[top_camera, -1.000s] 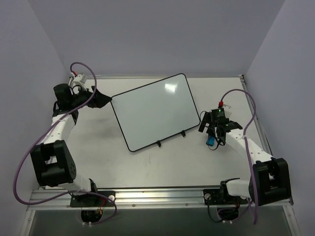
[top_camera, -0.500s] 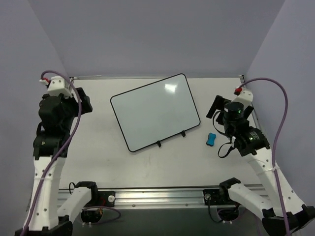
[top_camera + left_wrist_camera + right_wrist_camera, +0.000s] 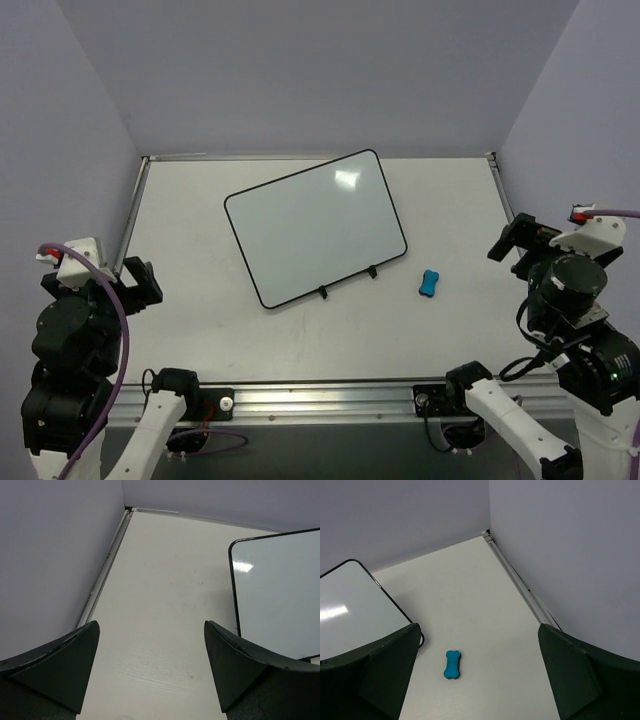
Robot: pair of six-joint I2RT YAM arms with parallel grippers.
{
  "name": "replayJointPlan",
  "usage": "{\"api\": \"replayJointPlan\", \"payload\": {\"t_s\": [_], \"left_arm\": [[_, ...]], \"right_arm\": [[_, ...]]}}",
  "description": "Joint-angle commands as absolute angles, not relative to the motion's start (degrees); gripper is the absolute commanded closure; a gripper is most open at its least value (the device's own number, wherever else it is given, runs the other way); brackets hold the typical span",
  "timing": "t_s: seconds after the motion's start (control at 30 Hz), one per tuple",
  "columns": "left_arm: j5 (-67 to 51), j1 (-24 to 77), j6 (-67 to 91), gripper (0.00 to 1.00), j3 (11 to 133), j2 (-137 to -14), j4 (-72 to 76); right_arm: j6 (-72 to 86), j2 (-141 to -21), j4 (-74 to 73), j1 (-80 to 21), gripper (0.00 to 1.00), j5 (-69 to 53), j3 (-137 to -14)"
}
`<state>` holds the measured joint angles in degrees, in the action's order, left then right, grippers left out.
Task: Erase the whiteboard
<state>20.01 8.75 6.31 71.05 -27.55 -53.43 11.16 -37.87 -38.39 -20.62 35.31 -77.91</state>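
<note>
Right, both arms sit folded near their bases, well off the desk (image 3: 300, 340). My left hand (image 3: 151, 627) is spread wide and empty; my right hand (image 3: 479, 627) is spread wide and empty too.

The board (image 3: 315, 228) lies flat on the desk, turned at an angle. From the left hand it is ahead and off to the right, with only its left part in that wrist view. From the right hand it is ahead and to the left. Its face looks clean to me: I find no marks, only a bright reflection (image 3: 347, 178) toward the far corner. So I judge the wiping done, and the step in hand is a last check from a parked pose.

To do that well, I would hold both hands high and clear, so that nothing nudges the board or casts a shadow I might mistake for ink. I would read the surface in all three views, since the reflection could hide a faint stroke.

The eraser (image 3: 452, 664) lies loose on the desk below the right hand, nearer its left finger and just beside the board's corner. If a mark turns up, that hand should take it: drop straight down, pinch across the narrow waist, then wipe with flat, light pressure, steering off the clips (image 3: 323, 292).
</note>
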Motion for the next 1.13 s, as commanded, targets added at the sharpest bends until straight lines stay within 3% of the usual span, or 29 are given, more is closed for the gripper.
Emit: {"api": "replayJointPlan", "payload": {"t_s": [0.0,1.1], "left_arm": [[21.45,9.67,5.45,0.06,69.87,-26.72,-57.31],[20.57,10.20,4.22,0.06,73.39,-28.04,-53.26]], "right_arm": [[8.97,-34.91,-42.28,-20.74,0.00,37.35,-75.17],[9.06,-36.30,-37.09,-20.74,0.00,38.76,-72.42]]}}
